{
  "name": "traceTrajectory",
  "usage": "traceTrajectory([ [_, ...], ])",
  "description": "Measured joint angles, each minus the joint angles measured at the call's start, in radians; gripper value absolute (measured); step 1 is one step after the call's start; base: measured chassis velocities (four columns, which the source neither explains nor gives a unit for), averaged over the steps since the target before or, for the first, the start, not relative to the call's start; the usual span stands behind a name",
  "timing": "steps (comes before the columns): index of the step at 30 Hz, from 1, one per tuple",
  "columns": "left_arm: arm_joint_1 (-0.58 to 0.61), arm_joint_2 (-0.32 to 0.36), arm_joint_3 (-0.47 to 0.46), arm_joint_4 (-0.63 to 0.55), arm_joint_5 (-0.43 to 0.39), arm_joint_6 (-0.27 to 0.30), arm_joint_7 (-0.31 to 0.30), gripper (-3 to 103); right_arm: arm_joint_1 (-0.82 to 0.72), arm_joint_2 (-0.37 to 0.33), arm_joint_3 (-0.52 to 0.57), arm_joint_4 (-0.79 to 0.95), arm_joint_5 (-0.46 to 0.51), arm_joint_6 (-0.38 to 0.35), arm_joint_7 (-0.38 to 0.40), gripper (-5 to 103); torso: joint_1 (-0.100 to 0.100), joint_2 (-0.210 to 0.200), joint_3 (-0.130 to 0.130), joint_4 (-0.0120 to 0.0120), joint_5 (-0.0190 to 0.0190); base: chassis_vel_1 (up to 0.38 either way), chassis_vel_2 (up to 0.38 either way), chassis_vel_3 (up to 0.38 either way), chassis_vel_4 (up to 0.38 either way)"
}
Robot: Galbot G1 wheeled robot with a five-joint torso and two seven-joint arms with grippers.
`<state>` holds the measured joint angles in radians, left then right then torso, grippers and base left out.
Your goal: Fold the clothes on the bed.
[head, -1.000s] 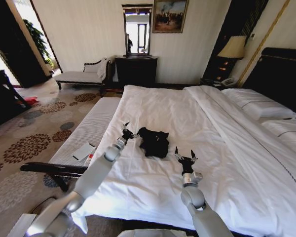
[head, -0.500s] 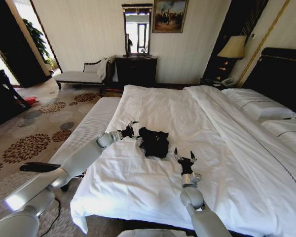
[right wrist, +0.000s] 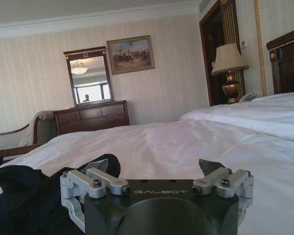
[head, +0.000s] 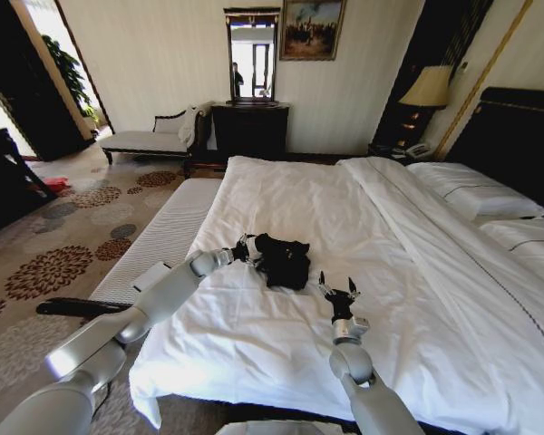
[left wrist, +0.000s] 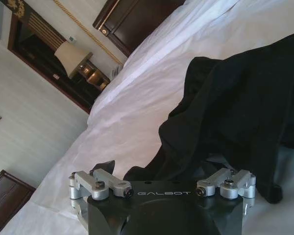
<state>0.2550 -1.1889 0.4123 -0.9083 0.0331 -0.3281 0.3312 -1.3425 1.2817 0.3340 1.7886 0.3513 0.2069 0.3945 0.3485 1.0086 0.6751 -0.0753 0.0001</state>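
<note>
The black T-shirt (head: 281, 261) lies crumpled in a heap on the white duvet (head: 326, 217) of the bed (head: 254, 353), just left of centre in the head view and toward the bed's near left side. The left gripper (head: 247, 247) sits at the left edge of the heap, at centre-left of the frame, its arm reaching in from the lower left corner across the edge of the mattress. In the left wrist view the left gripper (left wrist: 161, 169) has its fingers spread apart, with the dark cloth (left wrist: 235, 107) lying between and beyond them; one dark fingertip (left wrist: 104, 167) shows at lower left of that frame, the other is lost against the fabric, and actual contact with the cloth cannot be confirmed. The right gripper (head: 336, 288) stands below and to the right of the heap, near the lower centre of the head view, held over bare duvet and apart from the shirt, fingers pointing up the frame and spread. The right wrist view confirms the right gripper (right wrist: 154, 166) open and holding nothing, with the shirt (right wrist: 19, 196) at lower left of that frame and white bedding (right wrist: 186, 142) ahead. Pillows (head: 476, 195) and the dark headboard (head: 517, 136) occupy the right of the head view.
</note>
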Motion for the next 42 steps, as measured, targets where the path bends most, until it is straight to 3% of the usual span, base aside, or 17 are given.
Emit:
traceTrajectory([
  [7, -0.008, -0.056, -0.012, 0.055, 0.004, -0.009, -0.042, 77, -0.001, -0.003, 0.005, -0.006, 0.003, 0.006, 0.0, 100, 0.0, 0.0, 0.0, 0.0, 0.0001, 0.0, 0.0, 0.0, 0.0],
  [10, -0.009, -0.082, -0.019, 0.075, 0.002, -0.016, -0.046, 61, -0.002, -0.004, 0.006, -0.007, 0.003, 0.009, -0.001, 100, 0.0, 0.0, 0.0, 0.0001, 0.0, 0.0, 0.0, 0.0, 0.0],
  [12, -0.008, -0.088, -0.022, 0.077, 0.0, -0.017, -0.046, 61, -0.003, -0.004, 0.006, -0.007, 0.003, 0.01, -0.001, 100, 0.0, 0.0, 0.0, 0.0001, 0.0001, 0.0, 0.0, 0.0, 0.0],
  [13, -0.007, -0.092, -0.024, 0.079, -0.001, -0.019, -0.047, 56, -0.003, -0.005, 0.007, -0.007, 0.003, 0.011, -0.001, 100, 0.0, 0.0, 0.0, 0.0, 0.0001, 0.0, 0.0, 0.0, 0.0],
  [17, -0.003, -0.095, -0.027, 0.081, -0.001, -0.02, -0.05, 40, -0.005, -0.007, 0.008, -0.01, 0.003, 0.014, -0.001, 100, 0.0, 0.0, 0.0, 0.0001, 0.0, 0.0, 0.0, 0.0, 0.0],
  [18, -0.003, -0.095, -0.027, 0.081, -0.001, -0.02, -0.05, 40, -0.005, -0.007, 0.008, -0.01, 0.003, 0.014, -0.001, 100, 0.0, 0.0, 0.0, 0.0001, 0.0, 0.0, 0.0, 0.0, 0.0],
  [22, 0.002, -0.09, -0.028, 0.08, -0.001, -0.02, -0.05, 18, -0.005, -0.006, 0.008, -0.013, 0.003, 0.016, -0.002, 100, 0.0, 0.0, 0.0, 0.0001, 0.0, 0.0, 0.0, 0.0, 0.0],
  [24, 0.004, -0.088, -0.03, 0.077, -0.001, -0.02, -0.05, 18, -0.005, -0.006, 0.008, -0.013, 0.003, 0.017, -0.002, 100, 0.0, 0.0, 0.0, 0.0001, 0.0, 0.0, 0.0, 0.0, 0.0],
  [27, 0.012, -0.079, -0.047, 0.066, -0.002, -0.02, -0.05, 3, -0.006, -0.005, 0.009, -0.013, 0.003, 0.017, -0.002, 100, 0.0, 0.0, 0.0, 0.0, 0.0, 0.0, 0.0, 0.0, 0.0],
  [35, 0.068, -0.039, -0.186, -0.006, -0.029, -0.002, -0.058, 1, -0.014, -0.009, 0.023, -0.004, 0.002, 0.017, -0.002, 100, 0.0, 0.0, 0.0, -0.0002, -0.0003, 0.0, 0.0, 0.0, 0.0],
  [39, 0.144, 0.019, -0.286, -0.113, -0.054, 0.015, -0.065, 1, -0.02, -0.008, 0.029, 0.007, 0.001, 0.017, -0.001, 100, 0.0, 0.0, 0.0, -0.0005, -0.0001, 0.0, 0.0, 0.0, 0.0],
  [42, 0.244, 0.105, -0.353, -0.213, -0.072, 0.022, -0.063, 1, -0.026, -0.011, 0.031, 0.009, -0.002, 0.017, -0.001, 100, 0.0, 0.0, 0.0, 0.0004, -0.0006, 0.0, 0.0, 0.0, 0.0],
])
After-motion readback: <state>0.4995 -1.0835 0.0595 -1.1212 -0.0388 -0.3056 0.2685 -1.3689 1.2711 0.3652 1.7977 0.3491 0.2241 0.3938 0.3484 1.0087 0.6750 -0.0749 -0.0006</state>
